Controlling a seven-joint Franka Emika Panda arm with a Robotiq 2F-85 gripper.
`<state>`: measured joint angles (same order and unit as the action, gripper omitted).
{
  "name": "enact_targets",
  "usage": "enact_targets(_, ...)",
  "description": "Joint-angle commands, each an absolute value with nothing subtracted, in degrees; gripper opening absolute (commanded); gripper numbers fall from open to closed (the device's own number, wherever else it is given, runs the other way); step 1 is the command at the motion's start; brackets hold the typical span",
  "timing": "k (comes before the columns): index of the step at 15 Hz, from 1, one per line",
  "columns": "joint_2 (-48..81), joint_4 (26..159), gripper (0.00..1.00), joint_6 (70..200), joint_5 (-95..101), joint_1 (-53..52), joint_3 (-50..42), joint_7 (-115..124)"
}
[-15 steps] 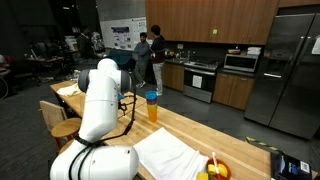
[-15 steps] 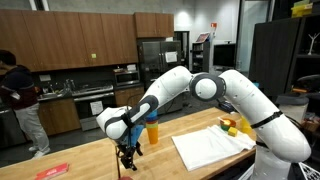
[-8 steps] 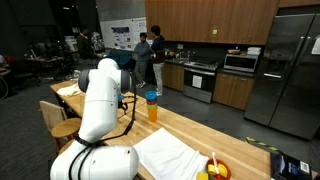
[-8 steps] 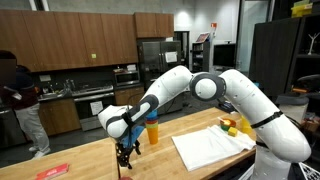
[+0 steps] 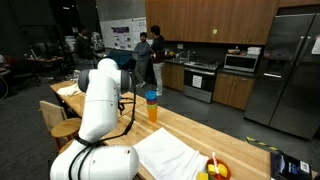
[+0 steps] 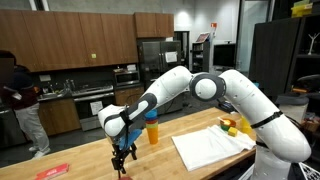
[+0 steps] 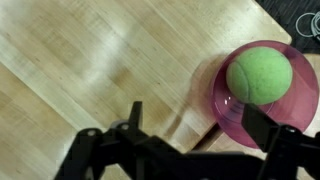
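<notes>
Above the wooden table (image 7: 80,60), the claw (image 7: 185,150) hangs with its jaws spread wide and nothing between them — the green ball (image 7: 260,77) sits inside a pink bowl (image 7: 222,108) at about two o'clock from it in the wrist view. Seen in an exterior view, an orange cup (image 6: 152,131) with a blue lid stands at roughly one o'clock of the claw, and a white cloth (image 6: 210,148) lies well apart at three o'clock

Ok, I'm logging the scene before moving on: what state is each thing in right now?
Black pincer: open, holding nothing.
Pink round bowl: upright on the wooden table.
Green tennis ball: resting in the bowl.
Orange cup with blue top: upright.
White cloth: lying spread flat.
</notes>
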<state>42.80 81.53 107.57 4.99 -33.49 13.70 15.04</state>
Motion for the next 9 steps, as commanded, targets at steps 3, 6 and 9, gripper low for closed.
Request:
enact_targets(3, 45.85, 78.93, 1.0, 107.55, 2.07, -33.47, 15.15, 11.42)
enact_targets(6, 47.64, 77.36, 1.0, 106.88, 2.49, -34.0, 14.83, 10.54)
enact_targets(9, 49.31, 75.85, 1.0, 106.47, 2.74, -34.09, 14.61, 9.54)
